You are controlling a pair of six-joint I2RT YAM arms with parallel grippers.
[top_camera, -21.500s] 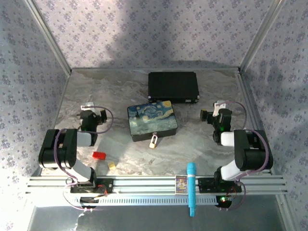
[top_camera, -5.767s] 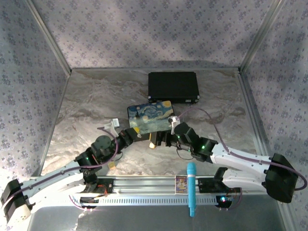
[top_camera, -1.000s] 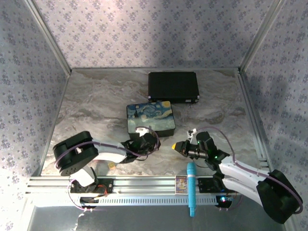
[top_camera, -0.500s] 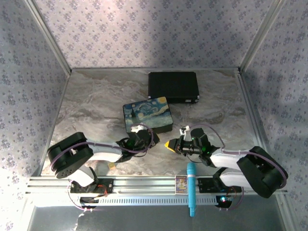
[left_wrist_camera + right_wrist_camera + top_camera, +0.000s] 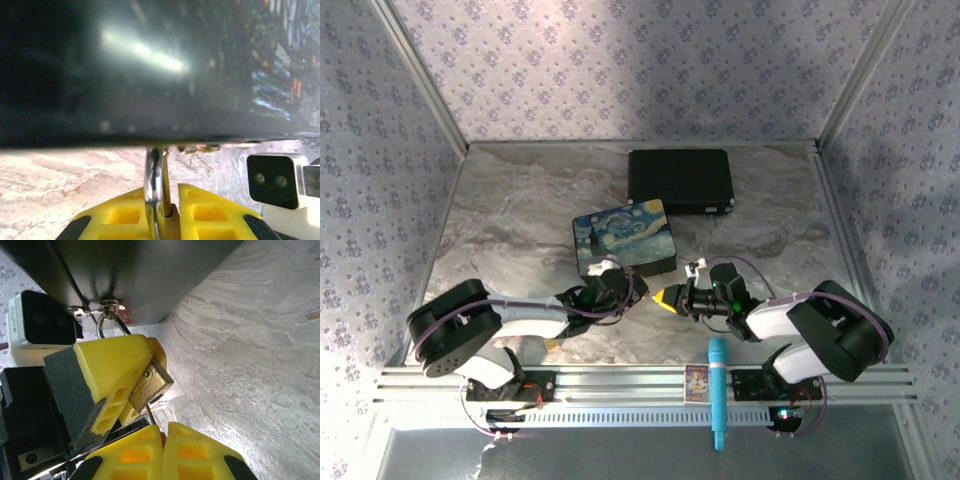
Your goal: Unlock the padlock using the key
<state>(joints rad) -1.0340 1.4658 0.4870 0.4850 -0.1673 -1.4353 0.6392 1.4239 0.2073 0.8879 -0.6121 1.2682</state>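
Observation:
The tiny brass padlock (image 5: 150, 382) hangs by its silvery shackle (image 5: 154, 175) from the hasp on the front of the painted box (image 5: 625, 238). My left gripper (image 5: 170, 192) is shut on the padlock, its yellow fingers (image 5: 112, 372) clamped on either side of the brass body. My right gripper (image 5: 164, 427) is shut on the key (image 5: 150, 414). The key's thin blade reaches up to the keyhole end of the padlock. In the top view the left gripper (image 5: 623, 290) and right gripper (image 5: 665, 297) meet tip to tip just in front of the box.
A black case (image 5: 680, 180) lies behind the box. A blue marker (image 5: 718, 390) and a small card (image 5: 697, 381) rest on the front rail. A small yellow block (image 5: 552, 343) sits by the left arm. Bare marble table (image 5: 780, 240) stretches to the right.
My right gripper has moved left with the key until it meets the left gripper at the padlock. The painted box has shifted a little left and back.

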